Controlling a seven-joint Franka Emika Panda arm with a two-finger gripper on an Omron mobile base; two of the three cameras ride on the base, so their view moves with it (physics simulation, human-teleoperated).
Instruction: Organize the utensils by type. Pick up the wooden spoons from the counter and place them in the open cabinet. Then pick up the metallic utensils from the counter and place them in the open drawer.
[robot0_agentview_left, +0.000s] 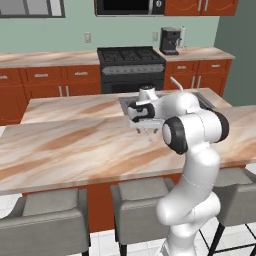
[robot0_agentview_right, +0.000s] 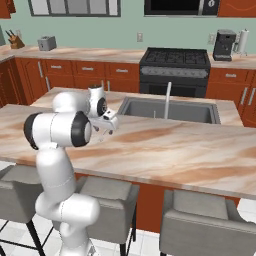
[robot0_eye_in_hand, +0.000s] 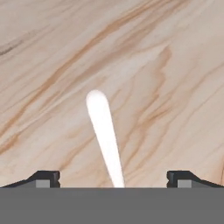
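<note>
Two-finger gripper, jaws spread wide, hovers over thin pale silvery utensil on pinkish-tan marble counter.

The counter is flat and bare around the pincer, so there is lots of room. Only a thin pale utensil lies between its wide-apart tips. The sink sits behind.

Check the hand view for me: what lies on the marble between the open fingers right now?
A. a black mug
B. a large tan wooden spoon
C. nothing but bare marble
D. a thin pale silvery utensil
D: in the hand view a slim, pale utensil lies on the veined marble counter, running up from between the two spread fingers, untouched by either.
</note>
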